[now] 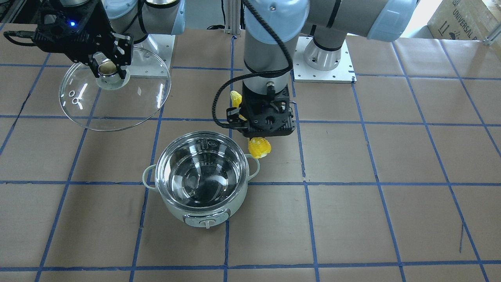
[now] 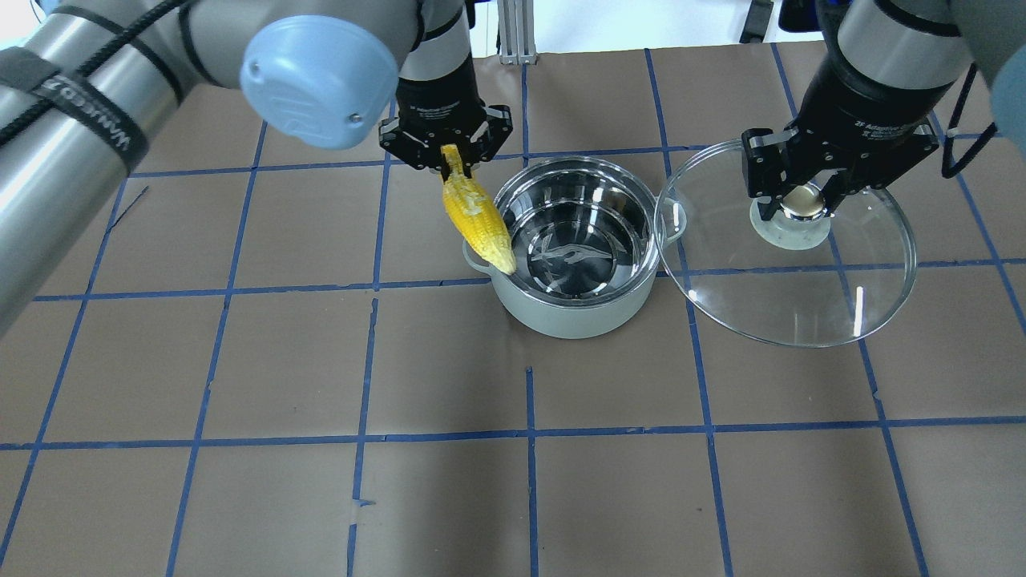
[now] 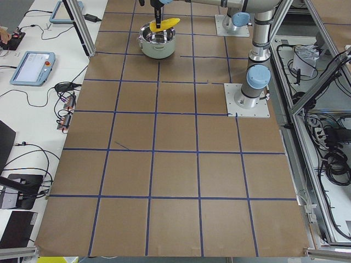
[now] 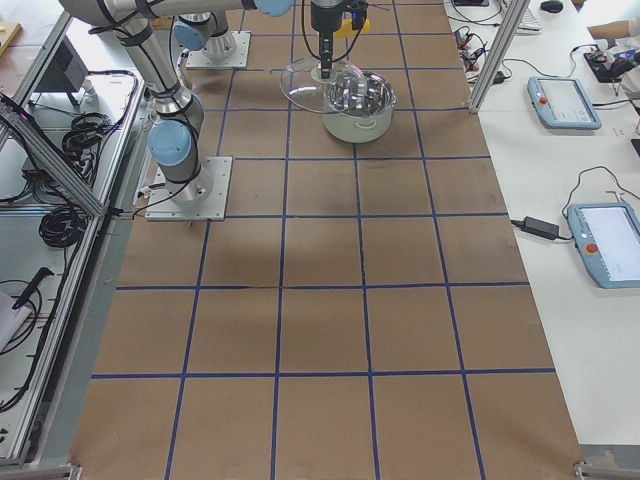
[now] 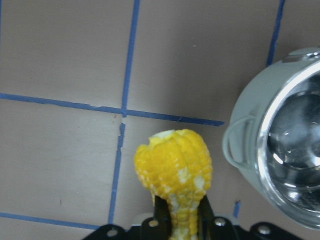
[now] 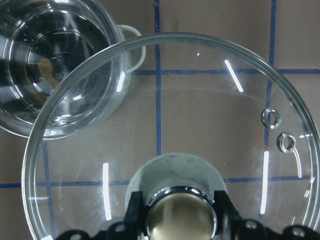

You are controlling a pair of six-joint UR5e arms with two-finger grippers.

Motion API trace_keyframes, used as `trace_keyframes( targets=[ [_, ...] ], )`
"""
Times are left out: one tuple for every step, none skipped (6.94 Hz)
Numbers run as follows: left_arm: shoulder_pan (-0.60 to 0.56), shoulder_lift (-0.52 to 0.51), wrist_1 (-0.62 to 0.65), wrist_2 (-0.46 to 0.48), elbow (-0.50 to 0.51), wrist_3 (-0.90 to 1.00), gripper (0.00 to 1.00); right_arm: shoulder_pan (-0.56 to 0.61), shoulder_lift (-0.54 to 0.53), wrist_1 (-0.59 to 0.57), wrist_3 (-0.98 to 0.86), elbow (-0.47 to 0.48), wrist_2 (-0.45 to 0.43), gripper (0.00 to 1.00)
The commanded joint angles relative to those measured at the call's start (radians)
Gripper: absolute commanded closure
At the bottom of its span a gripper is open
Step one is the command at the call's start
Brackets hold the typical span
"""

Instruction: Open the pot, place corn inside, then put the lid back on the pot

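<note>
Nearest the operators' edge of the table (image 1: 352,219) stands the pot (image 1: 176,209), upright and open. Its control knob panel (image 1: 206,221) is turned to that edge and its shiny steel interior shows. As far as the small side views let me judge, it sits about midway between the operators' edge and the robot's edge, well away from every corner.

A little closer to the robot's edge, the left hand (image 2: 450,160) points down with its fingers narrowed onto the corn (image 2: 478,220). The cob hangs tilted in the air, thick end lowest. In the left wrist view that thick end is over bare table just beside the pot's loop handle (image 5: 228,145), outside the rim and not over the opening. In the overhead view it overlaps the same handle.

Farthest, toward the robot's edge and on the robot's right side of the pot, the right hand (image 1: 109,70) is clamped around the steel knob (image 6: 177,215) of the lid (image 1: 117,107). The glass dome hangs knob-up, off the pot and clear of the table. Its glass rim overlaps the pot's rim in the right wrist view. Two vent holes (image 6: 272,118) show near the lid's edge.
</note>
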Motion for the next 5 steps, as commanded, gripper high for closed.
trace_keyframes(
  targets=[
    [-0.074, -0.138, 0.019, 0.003, 0.140, 0.181, 0.83, -0.014, 0.030, -0.032, -0.004, 0.005, 0.005, 0.58],
    [-0.081, -0.162, 0.042, 0.002, 0.159, 0.237, 0.83, -0.017, 0.035, -0.036, -0.006, -0.007, -0.001, 0.58],
    [-0.081, -0.173, 0.067, -0.001, 0.145, 0.260, 0.83, -0.020, 0.035, -0.051, -0.006, -0.007, -0.001, 0.58],
    [-0.084, -0.208, 0.074, -0.004, 0.153, 0.253, 0.83, -0.022, 0.033, -0.077, -0.006, -0.001, -0.001, 0.58],
    [-0.096, -0.224, 0.099, -0.003, 0.147, 0.245, 0.83, -0.022, 0.032, -0.079, -0.004, 0.002, -0.001, 0.58]
  ],
)
